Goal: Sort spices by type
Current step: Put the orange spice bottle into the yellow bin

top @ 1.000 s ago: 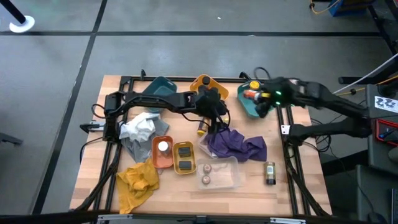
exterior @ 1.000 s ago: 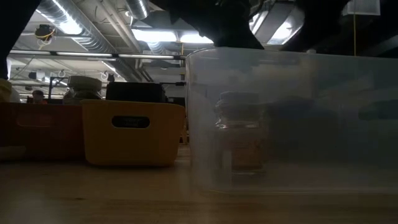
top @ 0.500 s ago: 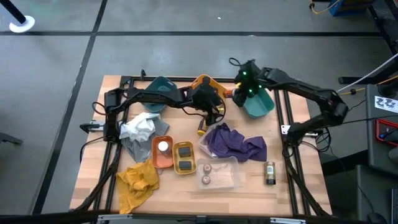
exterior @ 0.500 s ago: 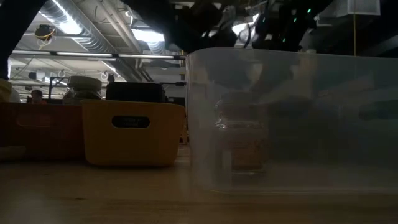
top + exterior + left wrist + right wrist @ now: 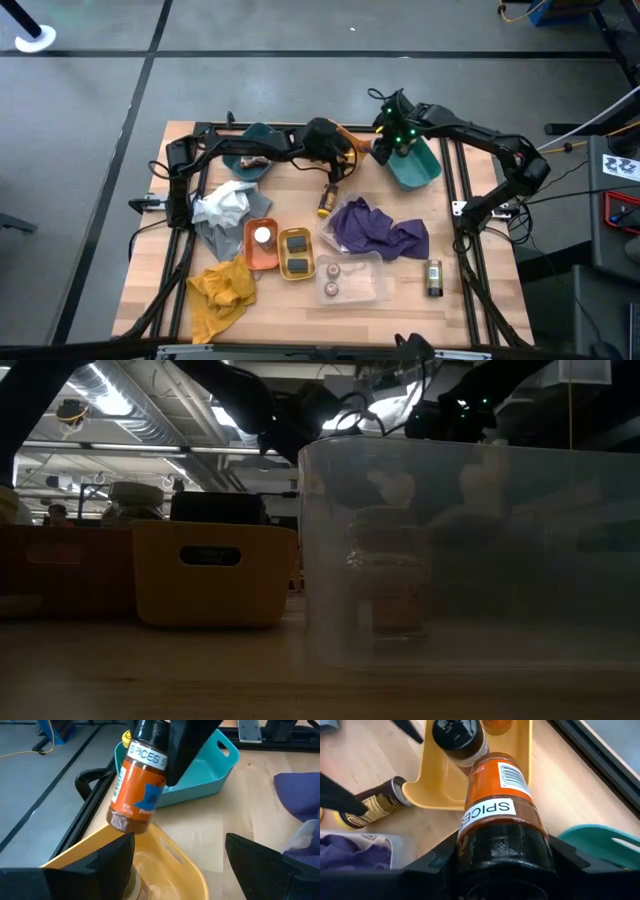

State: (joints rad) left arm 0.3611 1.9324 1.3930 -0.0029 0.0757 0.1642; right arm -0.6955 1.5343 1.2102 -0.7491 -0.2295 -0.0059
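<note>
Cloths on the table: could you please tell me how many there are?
4: a purple cloth right of centre, a white cloth and a grey cloth on the left, and a yellow cloth at the near left. Others could be hidden beneath.

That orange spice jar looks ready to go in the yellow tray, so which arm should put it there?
The right arm, probably. Its gripper already holds the orange spice jar by the black lid, above the yellow tray. The left gripper is open and empty beside that tray.
</note>
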